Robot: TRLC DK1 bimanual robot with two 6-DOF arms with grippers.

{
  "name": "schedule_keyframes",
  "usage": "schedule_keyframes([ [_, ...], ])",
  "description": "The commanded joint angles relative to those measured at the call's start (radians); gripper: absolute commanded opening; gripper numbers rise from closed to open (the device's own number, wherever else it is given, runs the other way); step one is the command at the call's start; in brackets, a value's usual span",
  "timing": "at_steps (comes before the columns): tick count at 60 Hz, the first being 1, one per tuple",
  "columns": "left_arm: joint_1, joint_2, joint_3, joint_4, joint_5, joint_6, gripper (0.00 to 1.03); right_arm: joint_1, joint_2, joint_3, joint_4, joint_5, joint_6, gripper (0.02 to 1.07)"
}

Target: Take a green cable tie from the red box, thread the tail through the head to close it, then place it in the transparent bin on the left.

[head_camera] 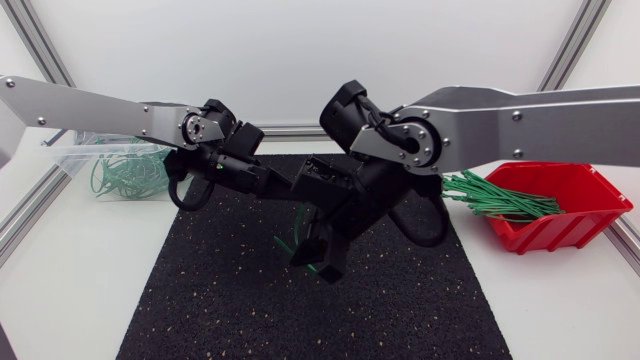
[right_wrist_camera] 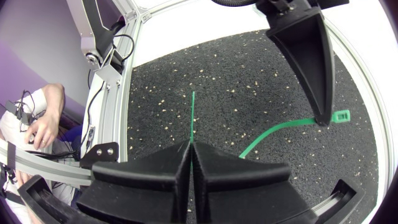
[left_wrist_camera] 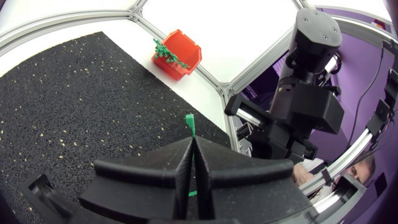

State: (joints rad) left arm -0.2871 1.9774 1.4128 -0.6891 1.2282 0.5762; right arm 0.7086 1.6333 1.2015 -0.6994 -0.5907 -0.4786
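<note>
A white desk carries a black speckled mat at its middle. Above the mat's centre the tie hangs in a curve between both grippers. The right gripper is pressed together on the thin tail, which points straight ahead of it. The left gripper pinches the tie beside its head, a green stub poking out ahead. From above, the arms hide most of it. The box at the desk's right edge holds green ties. The bin at the left edge holds tangled ties.
</note>
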Motion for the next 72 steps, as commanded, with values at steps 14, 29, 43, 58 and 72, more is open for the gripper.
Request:
schedule_keyframes([
  [14,0.012,-0.123,-0.259,0.473,-0.058,-0.251,0.04,-0.024,-0.01,0.058,-0.158,-0.035,0.067,0.07],
  [29,-0.04,-0.204,-0.394,0.833,-0.073,-0.601,0.04,-0.041,-0.015,0.153,-0.316,-0.152,0.132,0.07],
  [43,-0.067,-0.384,-0.505,1.031,-0.079,-0.848,0.03,-0.092,-0.041,0.273,-0.519,-0.196,0.143,0.07],
  [58,-0.073,-0.466,-0.566,1.103,-0.101,-0.923,0.03,-0.074,-0.133,0.299,-0.538,-0.227,0.276,0.07],
  [72,-0.101,-0.519,-0.6,1.126,-0.108,-0.94,0.03,-0.041,-0.197,0.282,-0.522,-0.244,0.474,0.07],
])
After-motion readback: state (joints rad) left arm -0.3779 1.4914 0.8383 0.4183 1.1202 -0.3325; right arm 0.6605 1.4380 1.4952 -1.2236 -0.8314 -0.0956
